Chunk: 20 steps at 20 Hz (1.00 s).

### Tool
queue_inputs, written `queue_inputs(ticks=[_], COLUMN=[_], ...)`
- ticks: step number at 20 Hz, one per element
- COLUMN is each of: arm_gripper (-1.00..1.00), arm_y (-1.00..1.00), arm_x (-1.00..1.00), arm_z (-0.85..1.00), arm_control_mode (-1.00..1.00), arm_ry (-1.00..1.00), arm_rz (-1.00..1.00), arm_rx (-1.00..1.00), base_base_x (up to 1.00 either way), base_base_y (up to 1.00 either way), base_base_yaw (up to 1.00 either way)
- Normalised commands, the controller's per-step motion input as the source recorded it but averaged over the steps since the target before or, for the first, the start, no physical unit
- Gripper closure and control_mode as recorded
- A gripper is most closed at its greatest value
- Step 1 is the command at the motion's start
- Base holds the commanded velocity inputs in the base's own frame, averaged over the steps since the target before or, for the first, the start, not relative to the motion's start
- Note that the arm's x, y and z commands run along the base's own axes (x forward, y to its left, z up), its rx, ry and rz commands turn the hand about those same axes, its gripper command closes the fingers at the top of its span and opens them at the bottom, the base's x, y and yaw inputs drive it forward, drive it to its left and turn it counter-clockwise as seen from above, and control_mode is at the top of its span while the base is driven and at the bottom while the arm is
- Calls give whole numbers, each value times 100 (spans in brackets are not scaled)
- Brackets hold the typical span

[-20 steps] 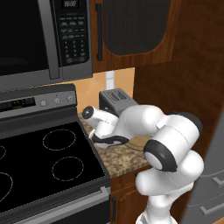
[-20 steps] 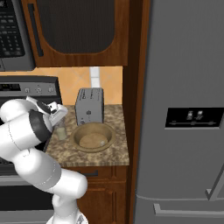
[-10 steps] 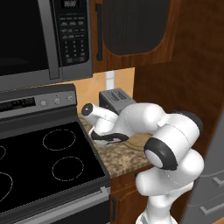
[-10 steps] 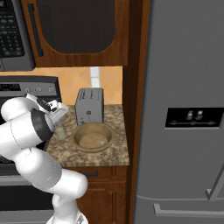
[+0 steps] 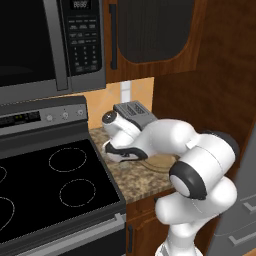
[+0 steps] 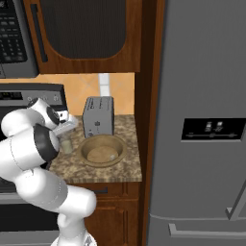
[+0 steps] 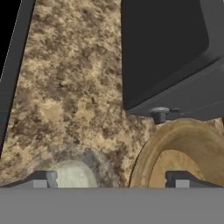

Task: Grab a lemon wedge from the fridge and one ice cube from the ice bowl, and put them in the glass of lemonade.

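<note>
Since a second ago the arm has shifted only a little, and its gripper [image 7: 111,179] now stands spread wide, its two dark fingertips [image 7: 43,178] far apart and pinching nothing. From the hand camera, one tip sits over the glass of lemonade [image 7: 72,173] and the other over the ice bowl [image 7: 183,151].

One glass stands upright on the speckled stone counter [image 6: 127,166], just left of the bowl and just below the gripper; from the right base camera it shows as a small pale tumbler [image 6: 66,145] beside the arm. One ice bowl [image 6: 102,151] lies in front of the toaster, round and tan with pale contents. One silver toaster [image 6: 98,116] stands at the back of the counter, its long side running front to back. One fridge [image 6: 204,120] rises to the right of the counter, doors closed. One stove [image 5: 50,185] with a black top lies to the left, under one microwave [image 5: 50,45]. Whether the lemon wedge is in the glass I cannot tell.
</note>
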Motion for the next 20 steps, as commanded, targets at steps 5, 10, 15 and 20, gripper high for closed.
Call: queue_inputs(ticks=[5, 10, 15, 20], arm_gripper=[-100, -100, -100, -100], arm_y=[-3, -22, -18, 20], arm_x=[-4, 0, 0, 5], arm_z=[12, -6, -31, -37], arm_control_mode=[-100, -100, -100, -100], arm_ry=[0, 0, 1, 4], arm_rz=[-12, -6, -2, -4], arm_rx=[27, 23, 16, 9], base_base_x=[0, 0, 0, 0], base_base_y=[0, 0, 0, 0], base_base_yaw=[0, 0, 0, 0])
